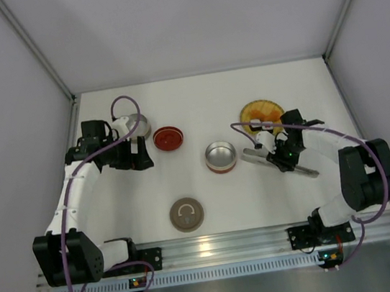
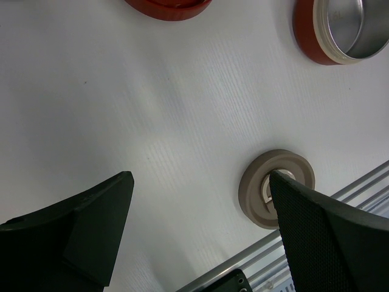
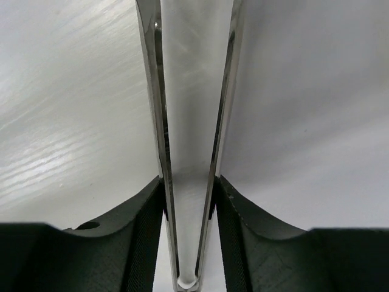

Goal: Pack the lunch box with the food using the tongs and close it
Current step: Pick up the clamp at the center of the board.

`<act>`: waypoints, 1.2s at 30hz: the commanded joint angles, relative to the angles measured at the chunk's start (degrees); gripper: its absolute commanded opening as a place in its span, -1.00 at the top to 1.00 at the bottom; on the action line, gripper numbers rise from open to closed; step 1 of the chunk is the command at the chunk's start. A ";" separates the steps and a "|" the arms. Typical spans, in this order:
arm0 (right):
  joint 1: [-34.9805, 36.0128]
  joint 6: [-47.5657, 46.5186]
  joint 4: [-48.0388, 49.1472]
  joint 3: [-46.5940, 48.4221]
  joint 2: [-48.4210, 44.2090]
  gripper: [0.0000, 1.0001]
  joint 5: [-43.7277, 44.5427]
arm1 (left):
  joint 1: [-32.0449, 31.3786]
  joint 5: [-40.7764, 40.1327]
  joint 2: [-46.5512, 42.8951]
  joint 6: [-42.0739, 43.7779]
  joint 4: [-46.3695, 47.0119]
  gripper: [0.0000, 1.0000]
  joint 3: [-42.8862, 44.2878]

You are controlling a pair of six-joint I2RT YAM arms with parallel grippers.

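Slim silver tongs (image 3: 159, 121) run up the middle of the right wrist view, and my right gripper (image 3: 189, 182) is shut on them, a black finger (image 3: 143, 225) pressing each arm near the joined end. From above, the tongs (image 1: 255, 156) lie low over the table right of the lunch box (image 1: 220, 156), a round steel tin on a red base. Orange food (image 1: 260, 113) sits on a yellow plate behind the right gripper (image 1: 280, 156), partly hidden by the arm. My left gripper (image 2: 200, 176) hangs open over bare table, nothing between its fingers.
A tan round lid (image 1: 186, 214) lies near the front rail, half behind the left gripper's right finger (image 2: 328, 231). A red dish (image 1: 168, 138) and another steel tin (image 1: 138, 125) stand at the back left. White walls enclose the table.
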 commanded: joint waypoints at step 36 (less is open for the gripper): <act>-23.37 -0.92 -30.51 31.06 -9.56 0.25 -19.48 | -0.06 1.72 -3.32 0.03 1.72 -0.96 2.07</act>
